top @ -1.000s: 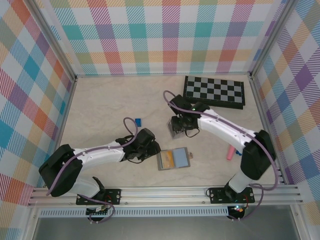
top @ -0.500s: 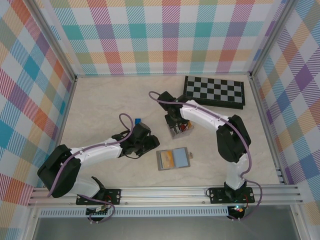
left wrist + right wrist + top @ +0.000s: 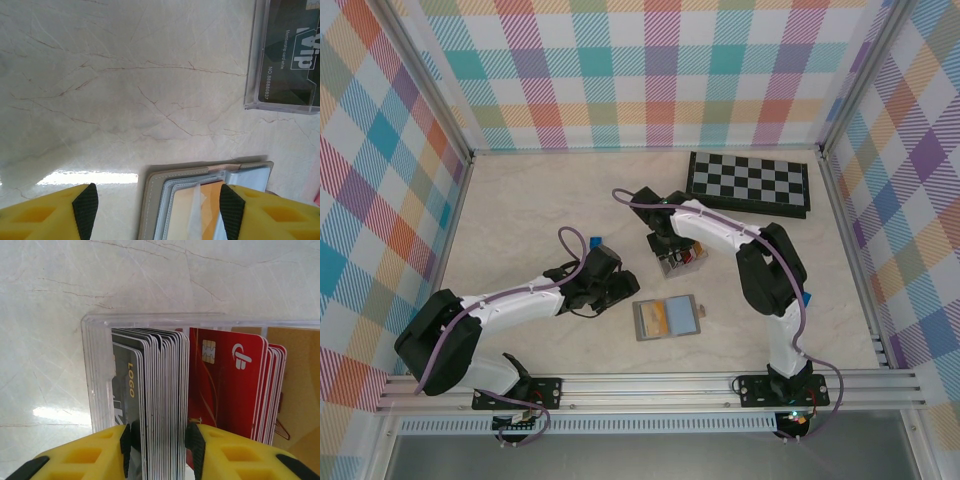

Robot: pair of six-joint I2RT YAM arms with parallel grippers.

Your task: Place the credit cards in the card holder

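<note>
Left claw (image 3: 158, 202): spread wide, gripping nothing, hanging low over the table (image 3: 520, 210), one end of the holder (image 3: 644, 321) seen between its fingers in the wrist view.

Holder: lying flat and open on the table near the front edge, between the two arms. Grey cover outermost, clear pockets inside, one orange card (image 3: 182, 215) tucked in a pocket.

Right claw (image 3: 160, 440): down at the rack (image 3: 97, 370), a clear box standing just behind the holder and apart from it. Straddles a tight bundle of cards (image 3: 165, 390) standing on edge inside the rack, a black pad (image 3: 129, 442) on each flank, close against it. Cannot tell whether truly clamped or merely touching.

Beside that bundle, to its right in the wrist view, red cards (image 3: 230, 385) with a chip; the bundle's own leftmost card is black, lettered LOGO.

Farther back, toward the right wall, a chessboard (image 3: 748, 183), well apart from the rack.
</note>
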